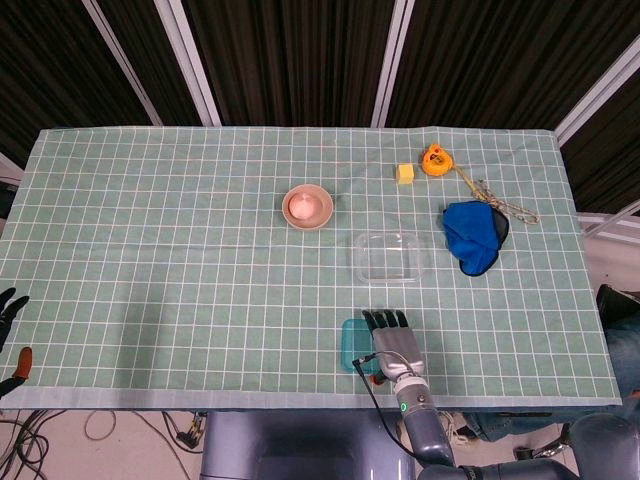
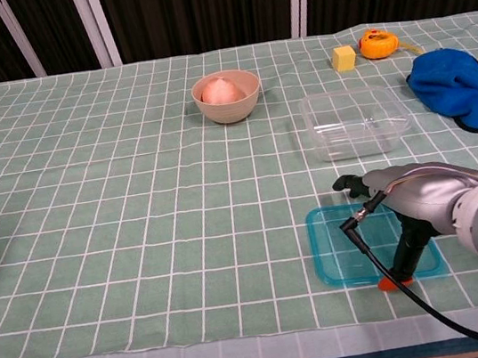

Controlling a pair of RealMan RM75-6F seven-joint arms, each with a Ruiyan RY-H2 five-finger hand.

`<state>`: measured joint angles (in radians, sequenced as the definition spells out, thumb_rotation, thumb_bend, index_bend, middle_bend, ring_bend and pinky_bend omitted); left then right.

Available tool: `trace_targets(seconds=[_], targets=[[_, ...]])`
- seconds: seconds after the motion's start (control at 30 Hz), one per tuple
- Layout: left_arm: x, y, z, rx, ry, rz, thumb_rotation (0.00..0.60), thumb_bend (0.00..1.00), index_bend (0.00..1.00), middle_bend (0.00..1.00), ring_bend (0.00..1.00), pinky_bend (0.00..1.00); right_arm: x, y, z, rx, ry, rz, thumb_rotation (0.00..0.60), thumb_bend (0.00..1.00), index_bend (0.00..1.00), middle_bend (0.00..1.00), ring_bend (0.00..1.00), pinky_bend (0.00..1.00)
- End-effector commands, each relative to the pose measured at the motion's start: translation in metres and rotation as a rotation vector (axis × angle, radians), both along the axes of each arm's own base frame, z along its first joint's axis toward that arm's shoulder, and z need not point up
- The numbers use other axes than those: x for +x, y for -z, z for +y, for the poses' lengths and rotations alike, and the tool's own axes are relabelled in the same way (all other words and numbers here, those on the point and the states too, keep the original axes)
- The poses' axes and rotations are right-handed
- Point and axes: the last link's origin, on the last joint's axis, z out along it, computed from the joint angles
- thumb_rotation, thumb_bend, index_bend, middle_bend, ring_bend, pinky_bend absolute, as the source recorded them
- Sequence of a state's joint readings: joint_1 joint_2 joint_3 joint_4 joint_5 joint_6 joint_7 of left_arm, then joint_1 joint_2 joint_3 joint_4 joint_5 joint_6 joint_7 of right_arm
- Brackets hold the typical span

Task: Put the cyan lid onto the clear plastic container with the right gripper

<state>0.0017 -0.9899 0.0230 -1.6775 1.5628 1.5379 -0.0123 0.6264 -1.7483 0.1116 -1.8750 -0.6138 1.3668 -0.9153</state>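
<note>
One right hand [image 2: 394, 210] hovers low over flat cyan rectangular lid [image 2: 340, 252], fingers spread, thumb tip down at lid's near edge; grasp unclear. Lid lies flat on green checked tablecloth [image 2: 117, 206], near clear rectangular plastic container [image 2: 355, 121]. Left hand [image 1: 12, 335] over table's left edge, state unclear.

One lid [image 2: 351, 252], one container [image 2: 355, 121], one bowl [image 2: 227, 96]
</note>
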Motion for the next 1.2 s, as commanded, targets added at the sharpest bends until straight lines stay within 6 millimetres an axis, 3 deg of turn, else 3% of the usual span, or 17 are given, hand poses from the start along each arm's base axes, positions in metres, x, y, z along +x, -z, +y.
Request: trace_targets(seconds=[0.03, 1.2], targets=[[-0.0001, 0.0, 0.0, -0.001, -0.001, 0.0, 0.6, 0.52, 0.09, 0.0, 0.0, 0.0, 0.0003, 0.0003, 0.0004, 0.002, -0.001, 0.0, 0.6, 0.15, 0.0, 0.14, 0.0, 0.0], [-0.0005, -0.0001, 0.0003, 0.001, -0.012, -0.006, 0.6, 0.52, 0.09, 0.0, 0.0, 0.0, 0.0013, 0.0037, 0.0005, -0.006, -0.003, -0.002, 0.6, 0.15, 0.0, 0.18, 0.0, 0.0]])
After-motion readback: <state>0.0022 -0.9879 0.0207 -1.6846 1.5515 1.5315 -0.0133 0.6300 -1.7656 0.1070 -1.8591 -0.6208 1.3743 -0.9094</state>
